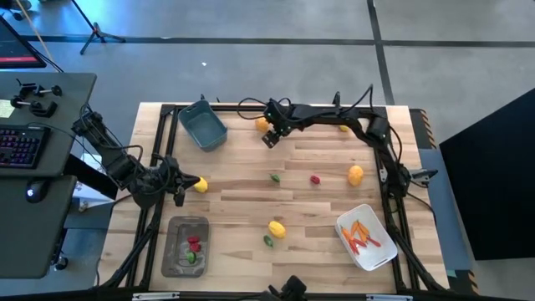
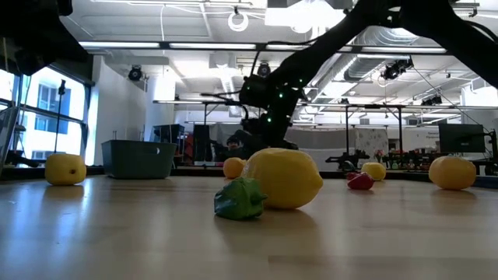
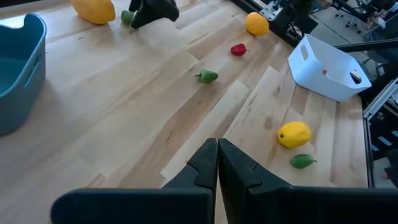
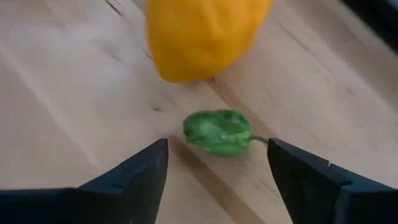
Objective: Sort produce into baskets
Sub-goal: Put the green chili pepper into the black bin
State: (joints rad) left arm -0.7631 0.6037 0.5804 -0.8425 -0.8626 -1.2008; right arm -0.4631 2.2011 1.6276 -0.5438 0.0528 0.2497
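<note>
The sorting is partly done, judging by what lies where. The white tub [image 1: 365, 237] near the tabletop's front right corner holds thin orange sticks [image 1: 360, 237], and the shallow grey tray [image 1: 185, 246] near the front left corner holds a few red and green pieces [image 1: 193, 248]. The blue-grey tub [image 1: 202, 126] at the back edge, left of centre, looks empty.

Much produce is loose on the tabletop: a lemon [image 1: 200, 185] by the left edge, a lemon [image 1: 277, 228] with a green piece [image 1: 268, 240] toward the front, a green piece [image 1: 275, 177] and a red piece [image 1: 315, 179] near the middle, an orange round [image 1: 355, 175] on the right, and a small yellow piece [image 1: 343, 128] by the back edge.

The right gripper [image 4: 217, 165] is at the back edge, jaws spread wide and empty, poised over a small green piece [image 4: 219, 132] lying just beside an orange-yellow fruit [image 4: 199, 34]. The left gripper [image 3: 217, 163] waits at the left edge with jaws closed on nothing
</note>
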